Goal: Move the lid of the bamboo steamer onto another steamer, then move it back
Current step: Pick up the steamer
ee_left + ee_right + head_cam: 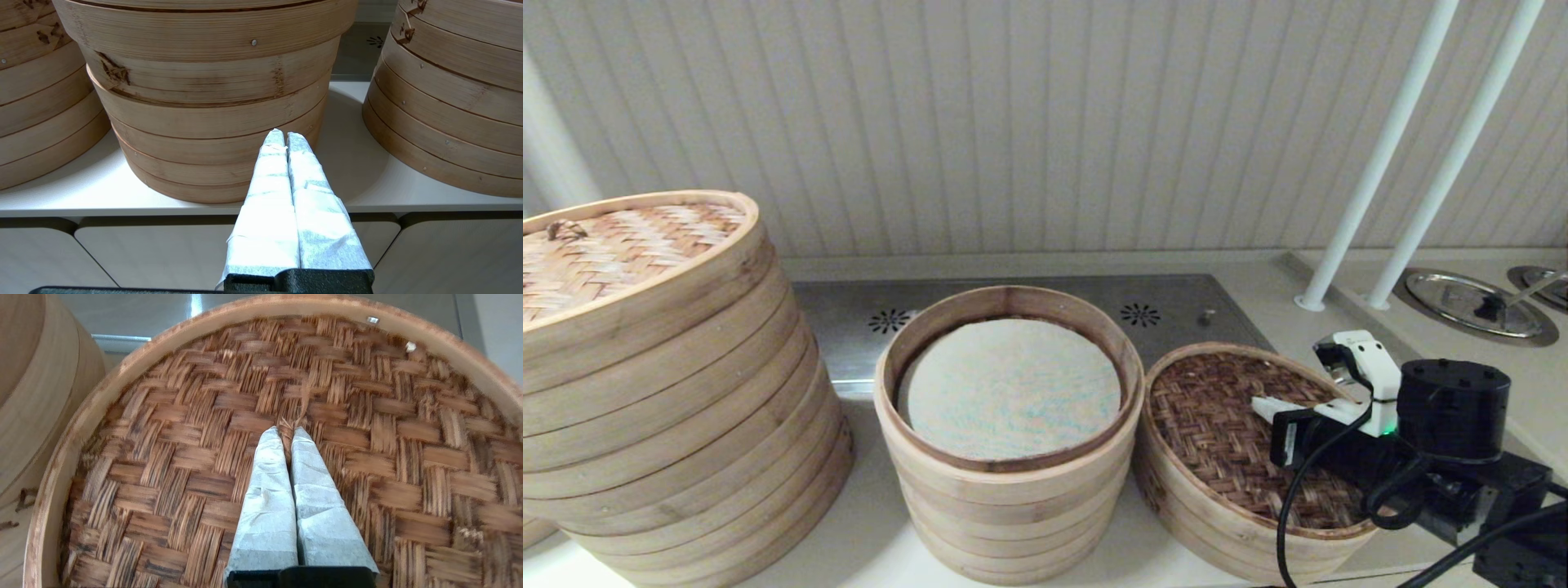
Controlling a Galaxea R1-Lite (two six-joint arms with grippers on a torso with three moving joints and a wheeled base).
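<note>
The bamboo steamer lid (1209,425), dark brown herringbone weave in a pale band rim, lies on a steamer base at the right of the counter. My right gripper (1262,404) is over its middle. In the right wrist view that gripper (287,430) is shut, pinching a small fibre knot at the centre of the lid (196,457). My left gripper (285,136) is shut on nothing, low in front of the counter edge, facing the big wide stack on the left. A shallow tray with a dark slatted bottom does not show.
A big wide stack (670,392) with a lighter woven lid (613,245) fills the left. The middle stack (1009,474) is open with a whitish liner (1013,388). Two white poles (1388,147) and a round metal well (1470,306) stand at the back right.
</note>
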